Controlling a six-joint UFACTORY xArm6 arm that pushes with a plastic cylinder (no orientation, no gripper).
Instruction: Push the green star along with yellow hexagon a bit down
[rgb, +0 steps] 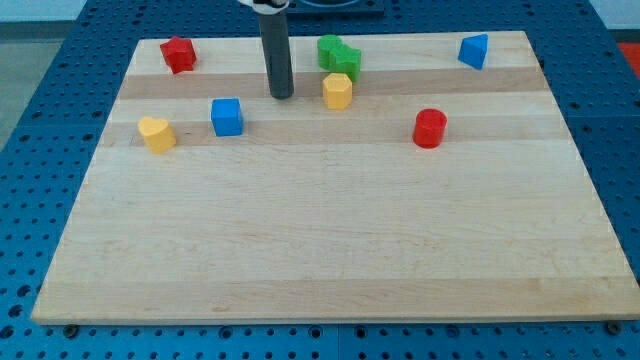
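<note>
Resting near the top edge of the pale wooden desk (330, 250), the green star block (338, 54) touches the yellow hexagon block (338, 90) just below it. My tip (282, 96) stands left of the hexagon, apart; there are no jaws. The approach seems unfinished: next I judge circling above the star to push downward.

Showing pale wood-grain bands on the surface (330, 250); dark grey on my tip (282, 96). Glowing green, the star (338, 54); yellow, the hexagon (338, 90) and heart (156, 133); blue, the cube (227, 117); red, the cylinder (430, 128).
</note>
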